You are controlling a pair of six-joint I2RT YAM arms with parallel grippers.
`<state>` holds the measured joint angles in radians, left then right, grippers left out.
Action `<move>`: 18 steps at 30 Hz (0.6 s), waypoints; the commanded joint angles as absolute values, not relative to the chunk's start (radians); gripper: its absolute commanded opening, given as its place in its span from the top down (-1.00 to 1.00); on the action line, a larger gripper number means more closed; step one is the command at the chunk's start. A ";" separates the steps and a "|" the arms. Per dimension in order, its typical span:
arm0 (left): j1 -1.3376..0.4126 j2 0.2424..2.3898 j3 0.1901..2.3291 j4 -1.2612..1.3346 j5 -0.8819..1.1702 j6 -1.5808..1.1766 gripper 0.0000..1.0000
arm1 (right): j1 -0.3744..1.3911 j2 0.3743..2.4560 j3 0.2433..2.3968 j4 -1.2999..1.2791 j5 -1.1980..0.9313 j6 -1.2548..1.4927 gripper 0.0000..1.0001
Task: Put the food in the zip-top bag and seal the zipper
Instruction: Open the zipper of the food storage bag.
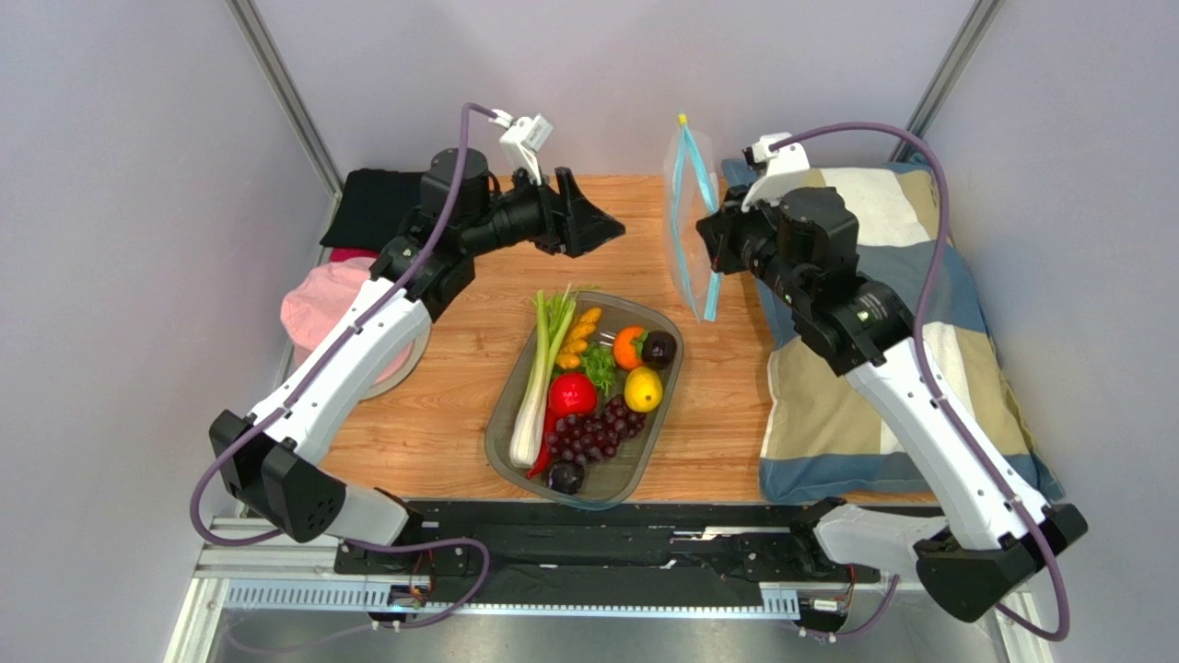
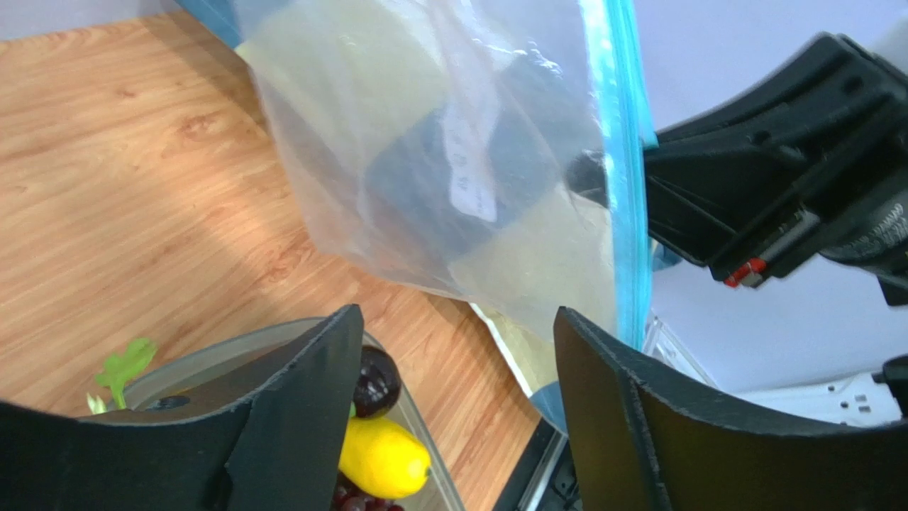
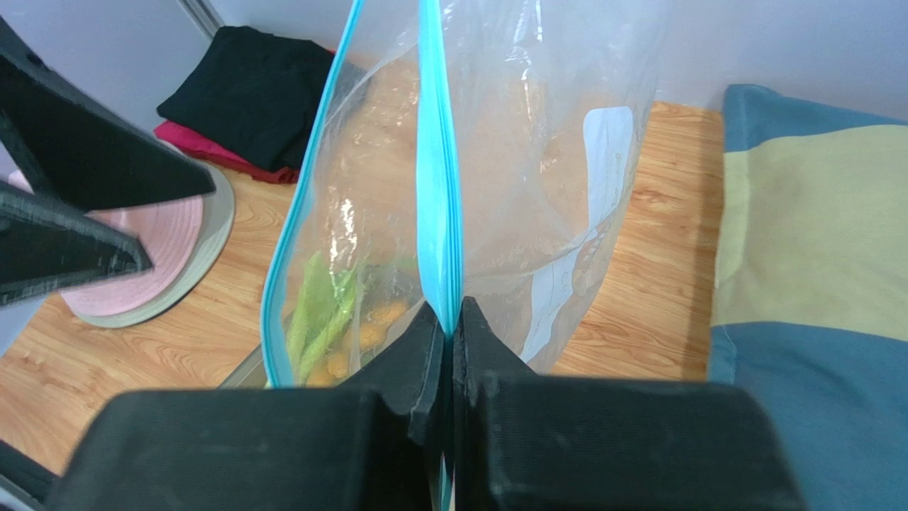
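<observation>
The zip-top bag (image 1: 688, 228) hangs upright and empty above the table's far side. My right gripper (image 3: 448, 319) is shut on its blue zipper (image 3: 435, 160), which runs straight up from the jaws. To the bag's left, my left gripper (image 1: 609, 221) is open and holds nothing. The bag (image 2: 458, 160) lies just beyond its fingers (image 2: 309, 394). The food fills a clear grey oval tray (image 1: 494, 435): leek (image 1: 543, 373), red fruit (image 1: 572, 395), lemon (image 1: 642, 390), grapes (image 1: 598, 435) and a dark plum (image 1: 659, 348). Below the left jaws are the lemon (image 2: 384, 456) and the plum (image 2: 375, 380).
A blue and yellow striped cushion (image 1: 886, 346) covers the table's right side under the right arm. A pink hat (image 1: 332, 311) and folded black cloth (image 1: 374, 205) lie at the left edge. Metal frame posts stand at both back corners.
</observation>
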<state>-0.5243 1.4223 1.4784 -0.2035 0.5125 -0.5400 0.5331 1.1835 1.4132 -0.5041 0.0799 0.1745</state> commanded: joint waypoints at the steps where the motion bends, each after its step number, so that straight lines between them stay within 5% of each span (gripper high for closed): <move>1: -0.554 1.482 1.592 -0.319 0.417 -0.526 -0.54 | 0.590 1.144 1.402 -0.538 0.224 0.149 1.00; 18: -0.624 1.565 1.621 -0.508 0.235 -0.517 -0.57 | 0.755 1.308 1.292 -0.359 0.324 0.153 1.00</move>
<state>-0.6144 1.5616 1.5963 -0.4458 0.3122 -0.5438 0.7422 1.3163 1.2793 -0.4564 0.2871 0.1516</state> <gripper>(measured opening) 0.783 0.024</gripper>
